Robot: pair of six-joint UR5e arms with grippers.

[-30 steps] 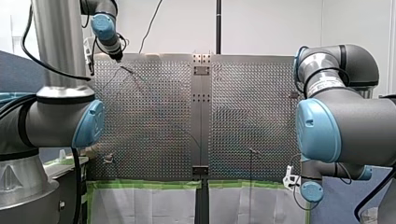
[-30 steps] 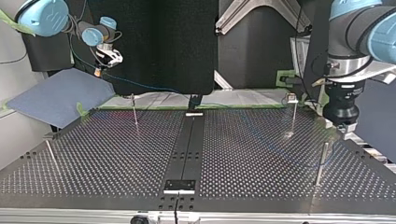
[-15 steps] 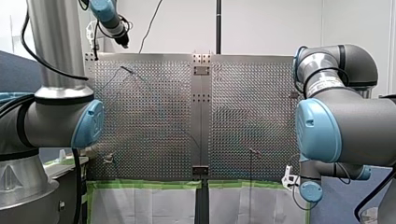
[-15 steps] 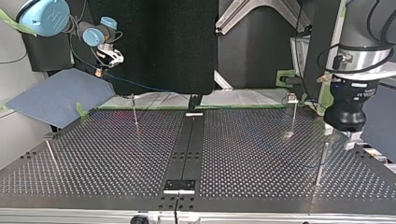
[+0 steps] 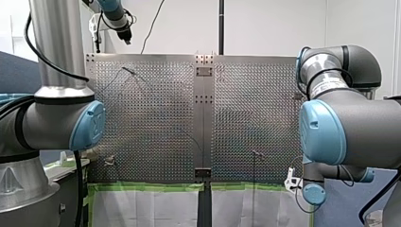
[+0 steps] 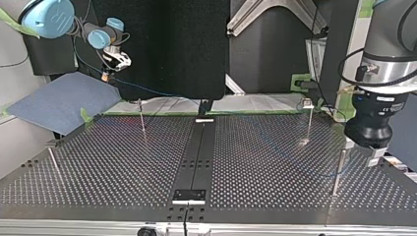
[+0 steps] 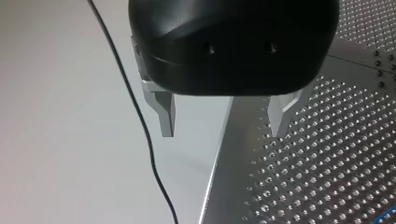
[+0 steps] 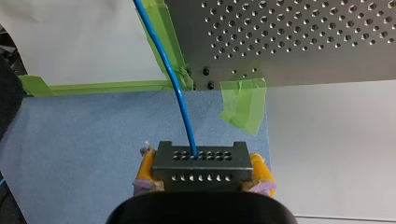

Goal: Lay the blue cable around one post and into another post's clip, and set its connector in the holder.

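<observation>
In the right wrist view my right gripper (image 8: 201, 173) is shut, its yellow pads (image 8: 146, 164) clamping a dark multi-hole connector (image 8: 201, 157). The blue cable (image 8: 172, 77) runs from the connector toward the perforated table's corner (image 8: 280, 42). The top view shows this gripper (image 6: 111, 66) held off the table's far left corner, the cable (image 6: 147, 90) trailing toward the table. My left gripper (image 7: 223, 119) is open with bare metal fingers (image 7: 166, 112) and nothing between them, at the table's edge. It hangs beside a thin post (image 6: 338, 169) at the top view's right (image 6: 363, 152).
More thin posts stand on the plate (image 6: 141, 115) (image 6: 53, 160), one with a small clip on top (image 6: 308, 104). A black centre strip carries a bracket (image 6: 189, 195) near the top view's front edge. A blue mat (image 8: 79, 135) and green tape (image 8: 243, 105) lie under my right gripper.
My left gripper has swung out past the plate's edge: upward in the front view, to the right and closer in the top view. My right gripper has barely shifted and keeps its grip.
</observation>
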